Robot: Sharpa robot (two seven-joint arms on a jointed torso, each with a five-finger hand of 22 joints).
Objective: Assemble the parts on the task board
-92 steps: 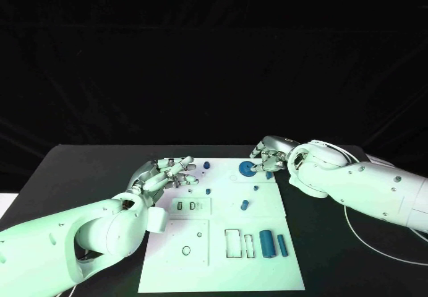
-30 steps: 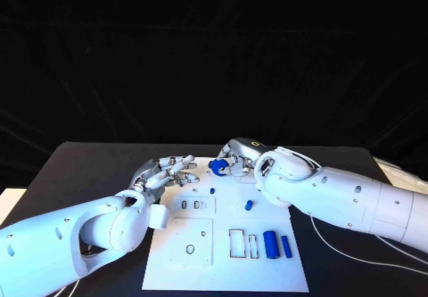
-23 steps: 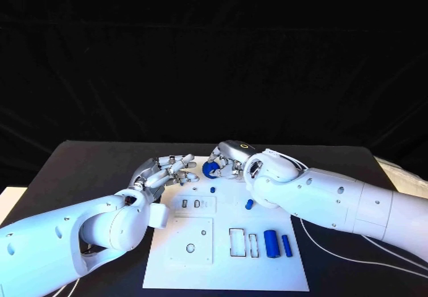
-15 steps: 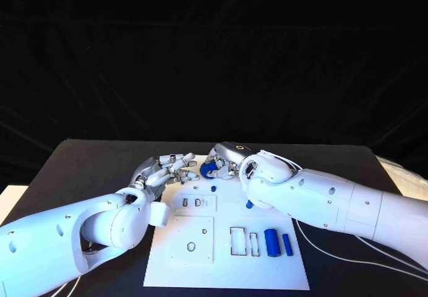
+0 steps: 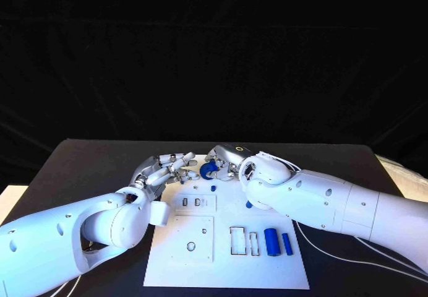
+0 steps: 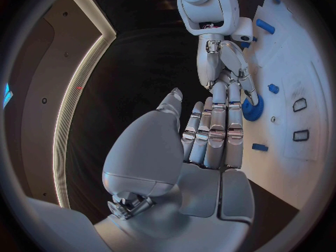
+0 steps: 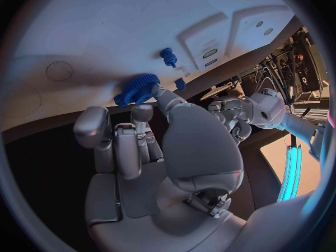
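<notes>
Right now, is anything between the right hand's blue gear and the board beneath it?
Nothing visible. The right hand is letting go of the blue gear at the task board surface; the small blue peg stands beside it and apart.

A blue gear (image 7: 137,89) and blue pegs (image 5: 271,242) on the white task board (image 5: 223,272), black table (image 5: 80,167).

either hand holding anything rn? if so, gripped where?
The right hand is letting go of the blue gear at the far end of the task board. The left hand holds nothing, its fingers spread.
</notes>
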